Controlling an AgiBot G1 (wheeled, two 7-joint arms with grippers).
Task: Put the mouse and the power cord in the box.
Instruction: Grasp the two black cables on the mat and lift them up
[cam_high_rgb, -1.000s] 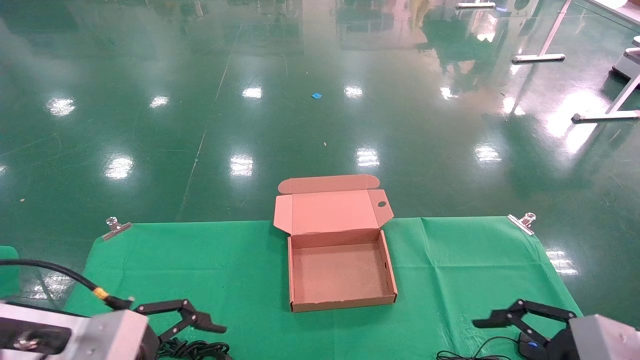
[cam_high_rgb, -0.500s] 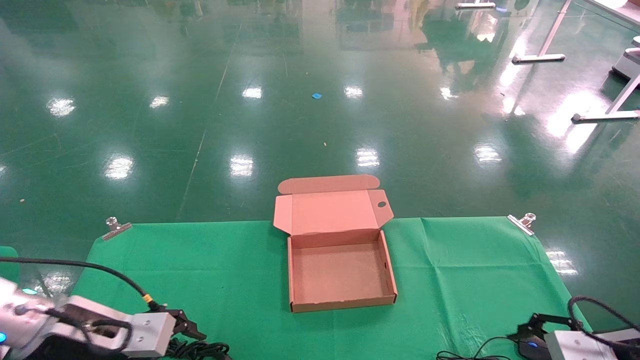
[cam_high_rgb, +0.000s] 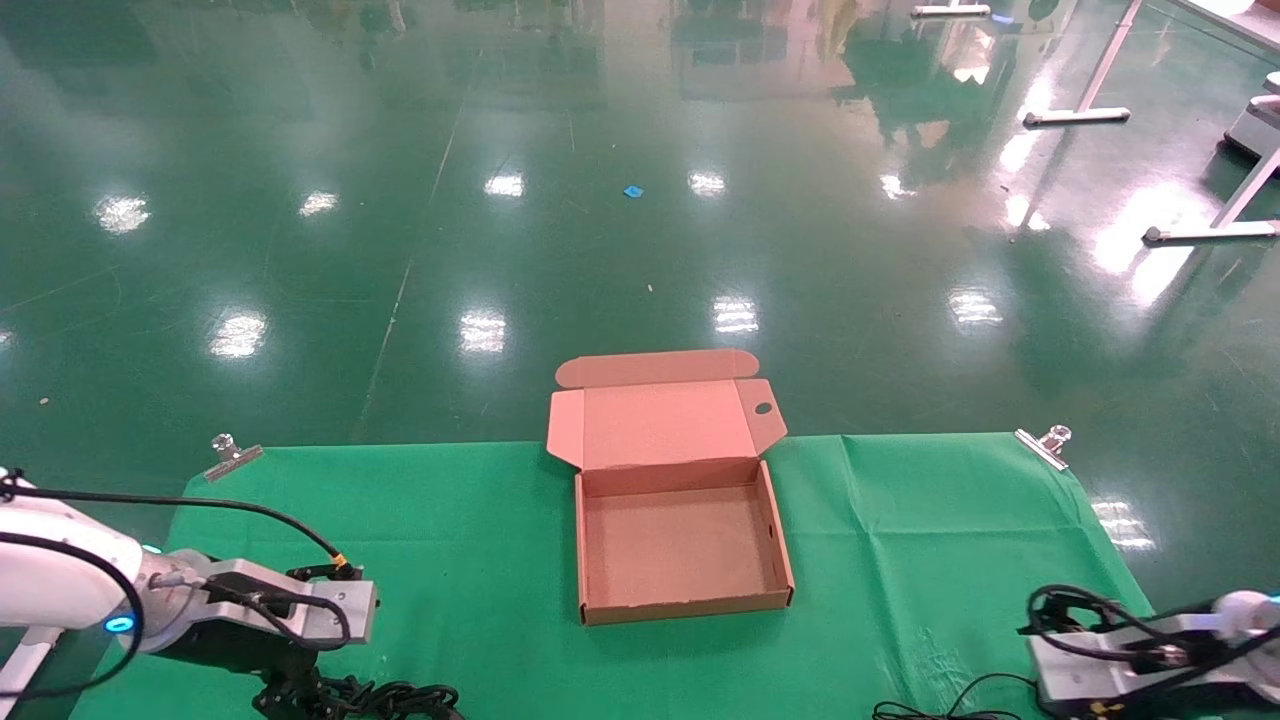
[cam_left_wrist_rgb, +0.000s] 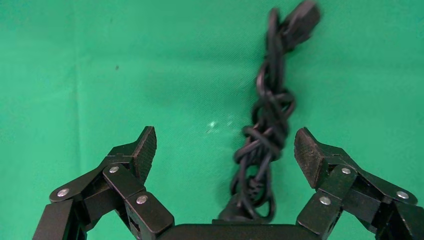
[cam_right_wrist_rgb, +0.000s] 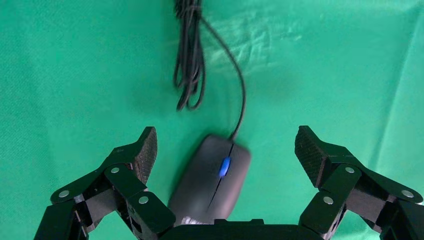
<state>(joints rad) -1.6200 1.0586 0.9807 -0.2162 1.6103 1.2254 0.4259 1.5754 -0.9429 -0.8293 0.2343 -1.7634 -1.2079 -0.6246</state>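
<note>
Left gripper (cam_left_wrist_rgb: 225, 150) spread wide astride the power cord (cam_left_wrist_rgb: 267, 132), lower left; right gripper (cam_right_wrist_rgb: 225, 150) equally wide astride the mouse (cam_right_wrist_rgb: 212, 180), lower right. Green cloth (cam_high_rgb: 450, 520); box (cam_high_rgb: 680, 600) open centrally.

box (cam_high_rgb: 683, 545): on the surface (cam_high_rgb: 480, 520), at its middle, lid hinged open on the far side
power cord (cam_left_wrist_rgb: 267, 135): left of the box, at the near edge
mouse (cam_right_wrist_rgb: 212, 182): right of the box, at the near edge
</note>
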